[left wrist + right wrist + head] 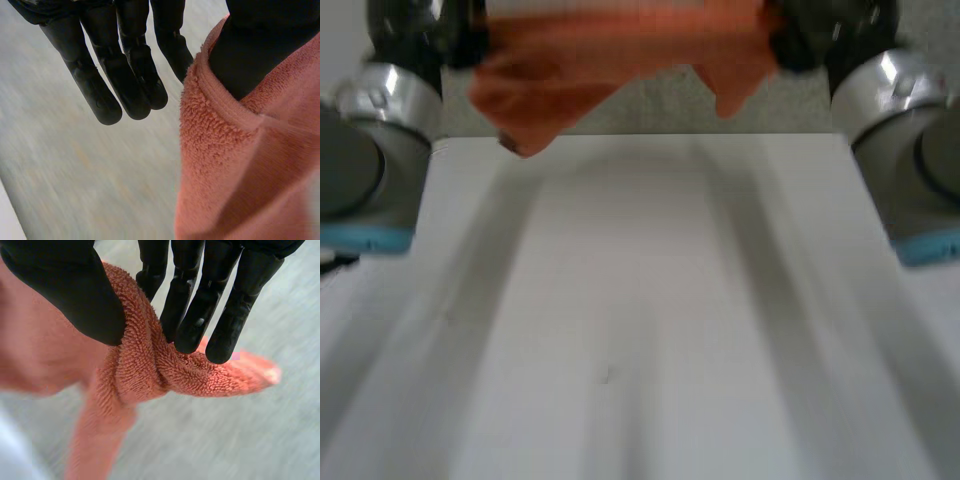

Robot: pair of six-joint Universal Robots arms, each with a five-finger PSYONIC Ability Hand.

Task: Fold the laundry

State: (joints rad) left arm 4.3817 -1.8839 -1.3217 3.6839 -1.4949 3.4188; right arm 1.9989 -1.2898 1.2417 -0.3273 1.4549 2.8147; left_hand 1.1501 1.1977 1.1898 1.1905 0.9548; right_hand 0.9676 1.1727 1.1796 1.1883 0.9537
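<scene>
An orange terry towel [610, 60] hangs in the air beyond the far edge of the white table [640, 320], stretched between my two hands. My left hand [415, 25] holds one top corner. In the left wrist view the thumb [260, 45] presses into the towel's hem [215, 125] beside the straight fingers [125, 75]. My right hand [820, 35] holds the other top corner. In the right wrist view the thumb [65, 290] and fingers [195, 310] pinch a bunched fold of the towel [150, 365]. The towel's lower edge droops unevenly, lower on the left.
My grey arm joints with light-blue caps stand at both sides of the table, left [370, 150] and right [920, 140]. A grey floor [660, 105] lies beyond the table's far edge.
</scene>
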